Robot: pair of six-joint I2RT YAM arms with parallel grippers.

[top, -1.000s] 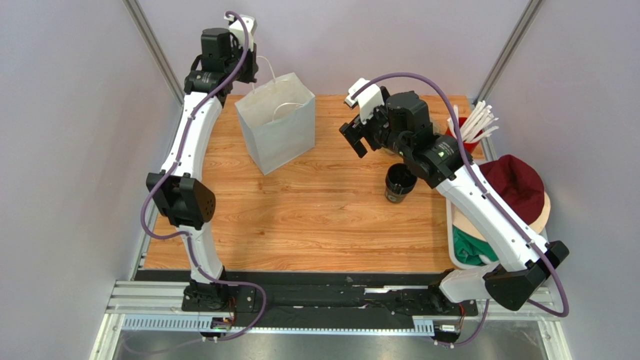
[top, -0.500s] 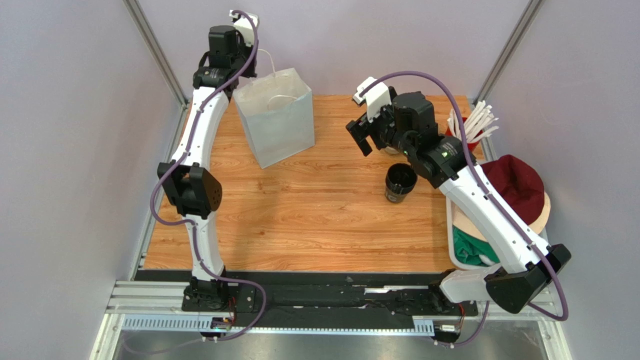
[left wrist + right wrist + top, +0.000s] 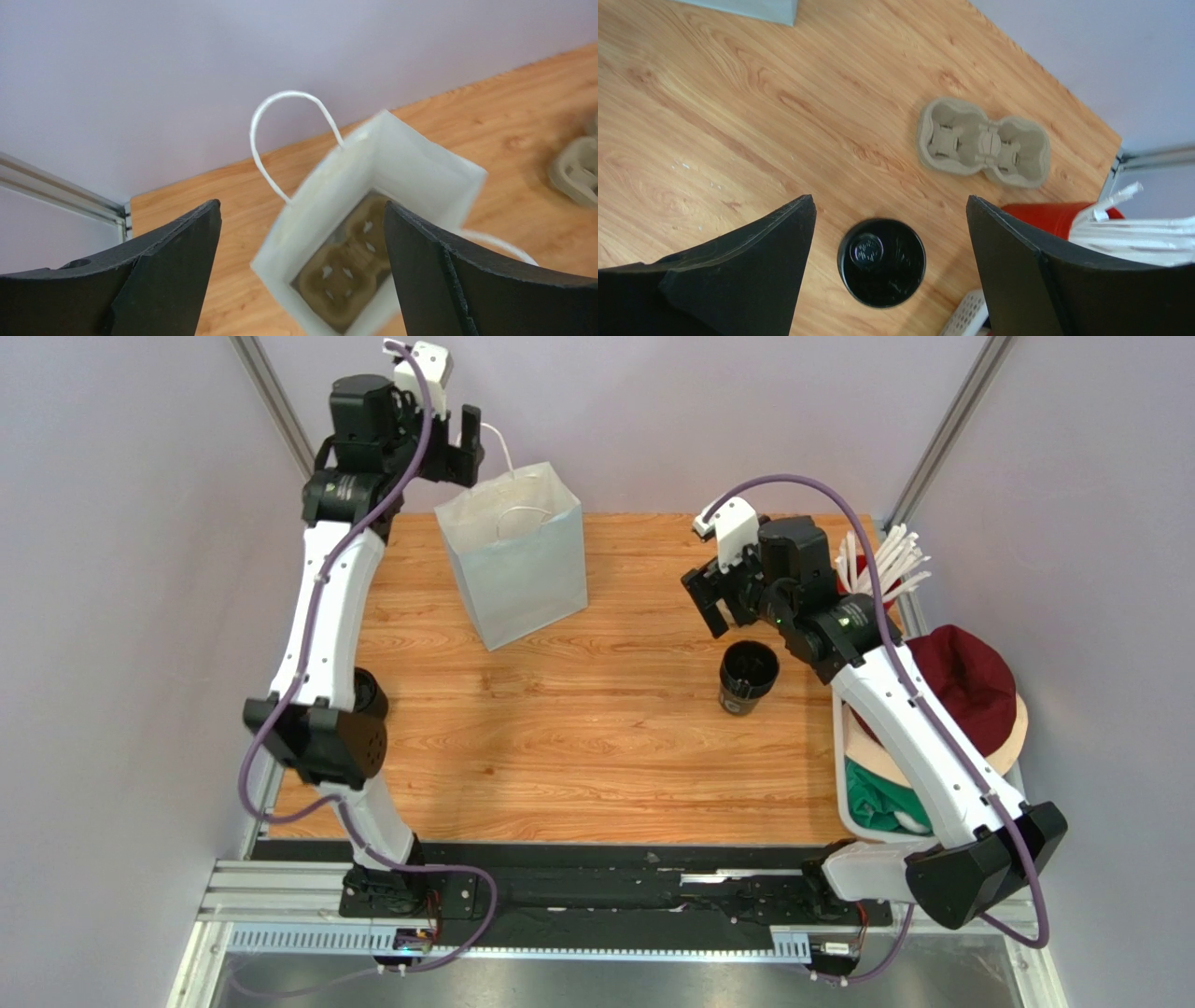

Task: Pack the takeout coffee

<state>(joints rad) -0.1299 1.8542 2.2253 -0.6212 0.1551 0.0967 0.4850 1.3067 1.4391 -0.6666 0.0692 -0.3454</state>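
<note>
The takeout coffee is a black open cup [image 3: 748, 676] standing upright on the wooden table at the right. My right gripper [image 3: 713, 597] hovers open high above it. In the right wrist view the cup [image 3: 882, 262] lies between and below the spread fingers of the right gripper [image 3: 889, 203]. A white paper bag [image 3: 516, 567] stands open at the back left. My left gripper [image 3: 460, 443] is open just above its rear handle [image 3: 491, 437], touching nothing. Through the open left gripper [image 3: 300, 210] I see a brown cup carrier [image 3: 347, 276] on the floor of the bag [image 3: 414, 164].
A second brown cup carrier [image 3: 982, 142] lies on the table behind the cup. A red cup of white straws [image 3: 877, 567] stands at the back right corner. A white basket [image 3: 966, 315] with caps [image 3: 968, 686] sits along the right edge.
My left gripper has opened, let go of the bag's handle and drawn up and to the left. My right gripper has moved right, to above the black cup.
</note>
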